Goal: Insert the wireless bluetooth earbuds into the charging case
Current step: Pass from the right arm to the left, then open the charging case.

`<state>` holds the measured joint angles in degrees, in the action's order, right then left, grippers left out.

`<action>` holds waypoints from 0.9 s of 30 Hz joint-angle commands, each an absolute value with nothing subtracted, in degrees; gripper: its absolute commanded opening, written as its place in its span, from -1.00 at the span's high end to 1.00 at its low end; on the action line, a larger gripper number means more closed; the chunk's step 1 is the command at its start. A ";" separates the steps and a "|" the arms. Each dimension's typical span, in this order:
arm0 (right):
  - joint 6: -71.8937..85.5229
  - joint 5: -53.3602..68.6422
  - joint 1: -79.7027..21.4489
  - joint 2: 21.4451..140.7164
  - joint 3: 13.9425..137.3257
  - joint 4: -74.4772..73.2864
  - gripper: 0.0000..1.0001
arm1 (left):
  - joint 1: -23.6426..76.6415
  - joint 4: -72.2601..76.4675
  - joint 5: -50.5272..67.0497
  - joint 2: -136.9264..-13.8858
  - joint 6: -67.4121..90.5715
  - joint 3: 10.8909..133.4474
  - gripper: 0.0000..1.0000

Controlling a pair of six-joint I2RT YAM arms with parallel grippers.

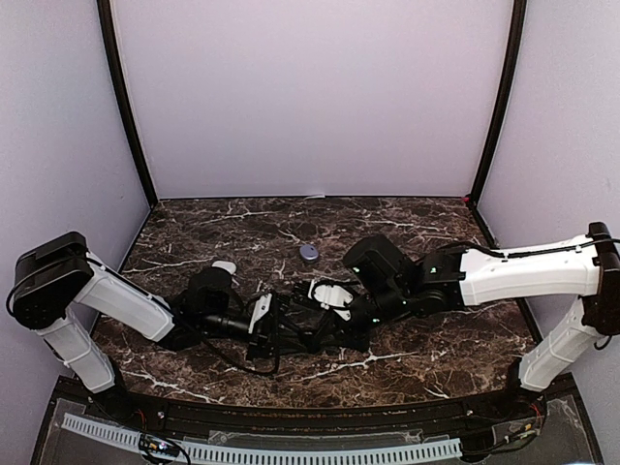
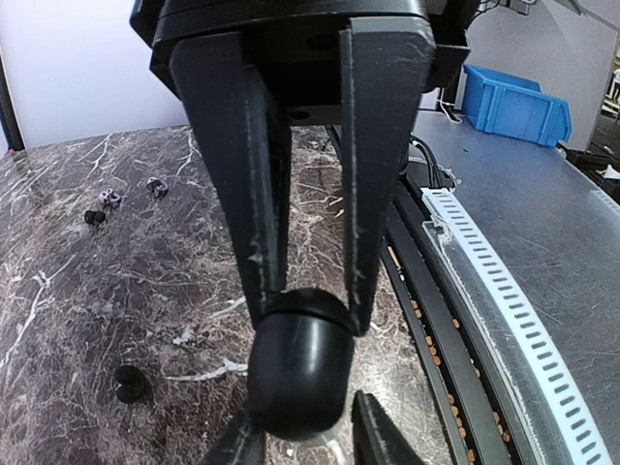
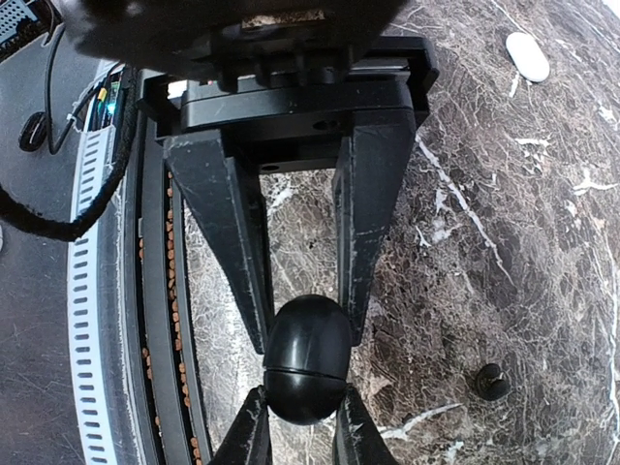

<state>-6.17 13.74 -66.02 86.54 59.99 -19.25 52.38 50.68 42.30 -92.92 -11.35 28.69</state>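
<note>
The left arm (image 1: pixel 121 302) and right arm (image 1: pixel 528 271) match — white boxy shells between black joint housings, trailing thin black cables (image 1: pixel 237 366). The left gripper (image 2: pixel 307 305) and right gripper (image 3: pixel 308 325) carry flat, tapering black fingers (image 2: pixel 378 145), edges scuffed pale, below screw-holed black blocks

Pale lavender walls (image 1: pixel 310 97) enclose three sides, with black corner posts (image 1: pixel 126 107). The bench (image 1: pixel 407 223) is dark brown marble veined white. A white slotted cable duct (image 1: pixel 291 452) lines its near edge; beyond, a blue bin (image 2: pixel 513 102) sits on a grey surface (image 2: pixel 542 232).

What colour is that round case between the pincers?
The case is shiny black all over. The right wrist view shows it best.
</note>
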 commanded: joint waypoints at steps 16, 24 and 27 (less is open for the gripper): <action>-2.28 7.82 -66.36 81.11 51.78 -5.38 0.08 | 52.58 64.52 41.96 -92.77 -4.97 25.38 0.56; 1.88 3.10 -66.36 74.39 42.14 10.52 -0.08 | 50.36 71.19 44.54 -92.78 1.25 23.39 0.56; 2.64 -0.59 -66.36 70.91 37.50 15.98 -0.12 | 48.12 74.70 46.49 -93.08 5.91 22.80 0.56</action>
<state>0.36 5.08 -66.02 75.05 41.76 4.49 50.65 67.33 42.98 -93.65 -0.64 24.10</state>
